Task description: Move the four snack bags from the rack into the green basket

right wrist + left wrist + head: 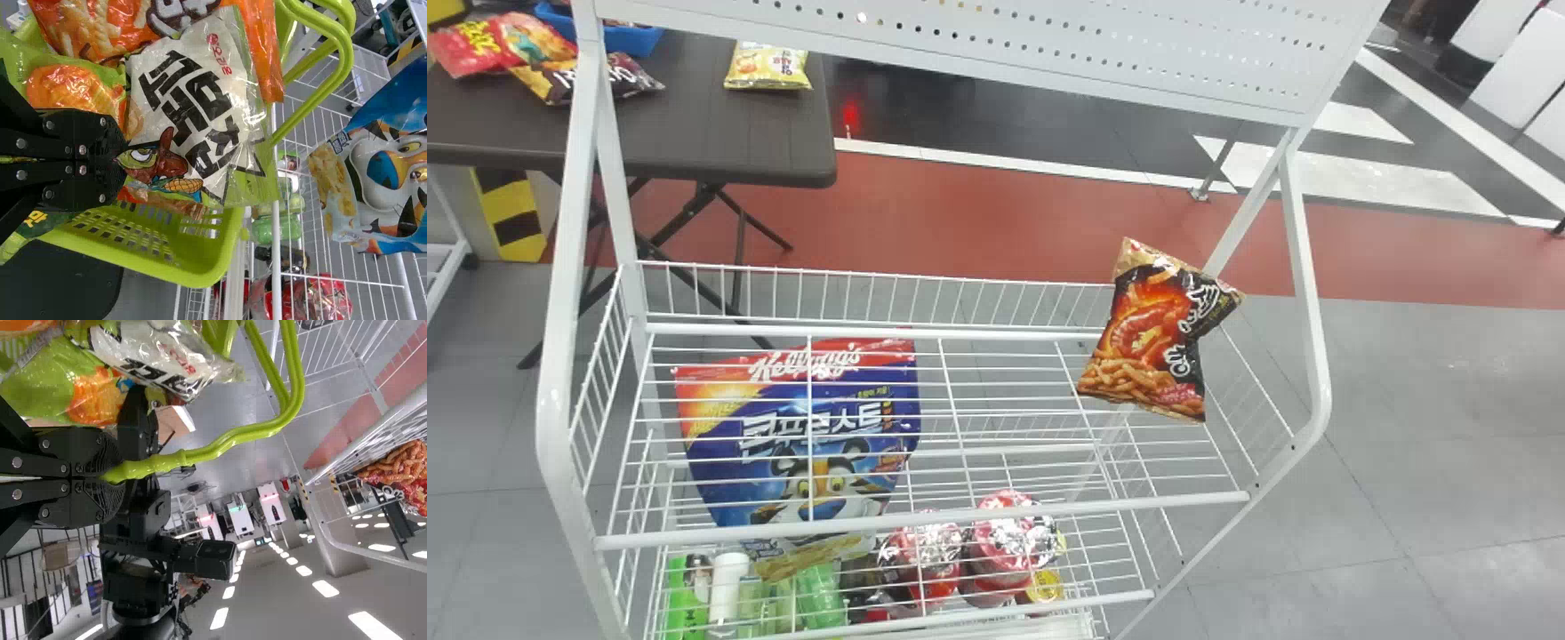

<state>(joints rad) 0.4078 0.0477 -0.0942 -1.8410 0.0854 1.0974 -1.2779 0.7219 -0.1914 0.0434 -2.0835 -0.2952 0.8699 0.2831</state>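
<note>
Green basket (193,267) held, left pincer (110,477) clamped on handle (233,441). Placing step: right pincer (123,160) clamped on white bag (190,100); next, probably release inside, then blue bag (738,471), rack (925,521) left.

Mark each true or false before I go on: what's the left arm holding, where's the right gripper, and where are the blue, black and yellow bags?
1. The left gripper has its jaws on the basket handle. True.
2. The right gripper is at the black bag. False: it is at a white and green bag, over the green basket.
3. The blue bag is in the basket. False: it is on the rack.
4. In the head view, the black bag is right of the blue one. True.
5. The yellow bag is on the rack. False: it lies on the dark table.
</note>
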